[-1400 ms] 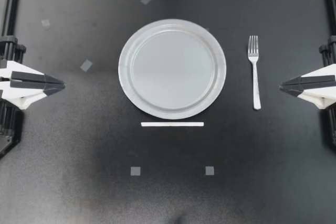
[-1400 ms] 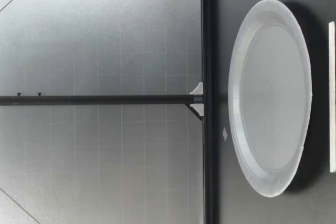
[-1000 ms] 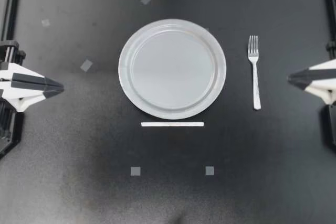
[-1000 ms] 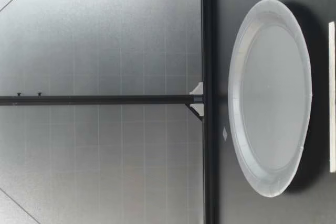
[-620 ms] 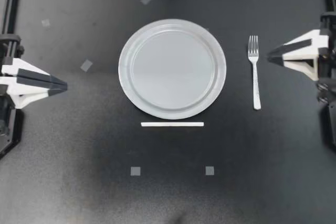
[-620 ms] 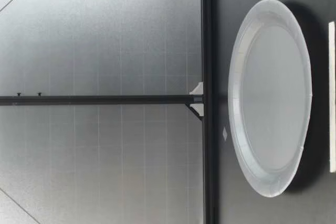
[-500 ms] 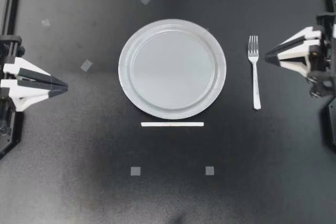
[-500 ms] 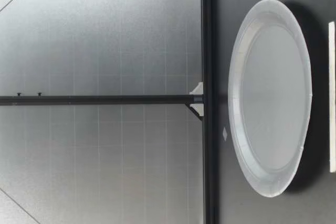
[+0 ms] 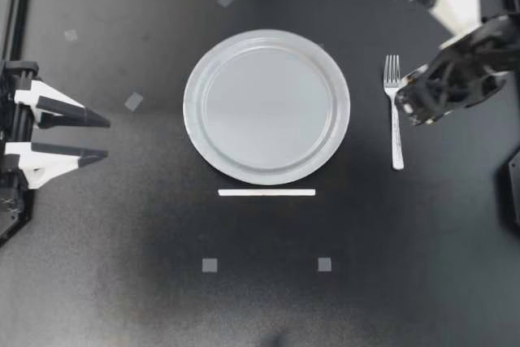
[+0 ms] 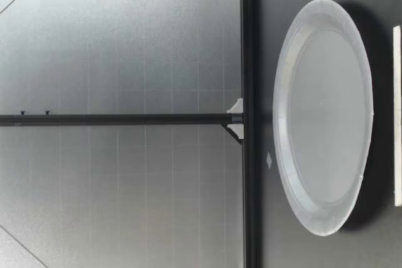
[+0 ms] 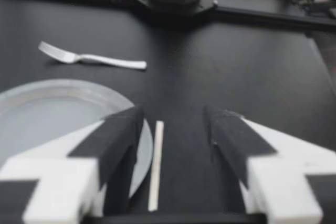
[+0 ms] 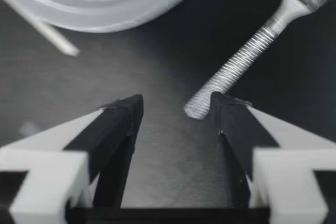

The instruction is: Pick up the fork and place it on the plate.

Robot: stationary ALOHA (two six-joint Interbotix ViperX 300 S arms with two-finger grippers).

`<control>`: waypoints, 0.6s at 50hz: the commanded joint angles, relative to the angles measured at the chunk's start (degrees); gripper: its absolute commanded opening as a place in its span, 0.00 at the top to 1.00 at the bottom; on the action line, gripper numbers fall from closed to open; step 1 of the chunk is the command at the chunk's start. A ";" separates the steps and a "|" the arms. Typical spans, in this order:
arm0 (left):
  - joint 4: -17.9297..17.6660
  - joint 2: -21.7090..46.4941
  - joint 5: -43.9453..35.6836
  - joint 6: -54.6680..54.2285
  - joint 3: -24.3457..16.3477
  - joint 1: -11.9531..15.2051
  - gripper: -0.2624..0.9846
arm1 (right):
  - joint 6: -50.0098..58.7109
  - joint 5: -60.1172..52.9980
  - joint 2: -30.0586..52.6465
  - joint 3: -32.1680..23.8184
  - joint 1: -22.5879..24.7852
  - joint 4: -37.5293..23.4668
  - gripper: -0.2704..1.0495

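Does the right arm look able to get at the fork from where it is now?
Probably yes: my right gripper hangs just beside the fork, its fingers open, the handle end ahead between them. Nothing covers the fork; the plate sits apart.

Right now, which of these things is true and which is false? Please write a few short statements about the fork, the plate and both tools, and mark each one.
1. The fork lies on the table beside the plate. True.
2. My left tool is shut. False: it is open and holds nothing.
3. The plate is bare. True.
4. My right tool grips the fork. False: it is open above the handle's end, and the fork lies on the table.
5. The white strip lies on the plate. False: it lies on the table, apart from the plate.
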 commanded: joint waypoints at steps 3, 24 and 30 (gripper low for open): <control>0.00 0.88 -0.18 0.00 -0.44 0.18 0.42 | 1.49 -0.09 5.71 -1.41 -0.70 -1.05 0.37; 0.00 1.49 -2.90 0.97 1.85 0.09 0.43 | 9.49 -3.78 15.29 -2.72 -2.37 -5.36 0.37; 0.00 1.41 -4.04 1.05 3.08 0.09 0.43 | 10.72 -4.31 17.14 -2.55 -2.72 -5.36 0.37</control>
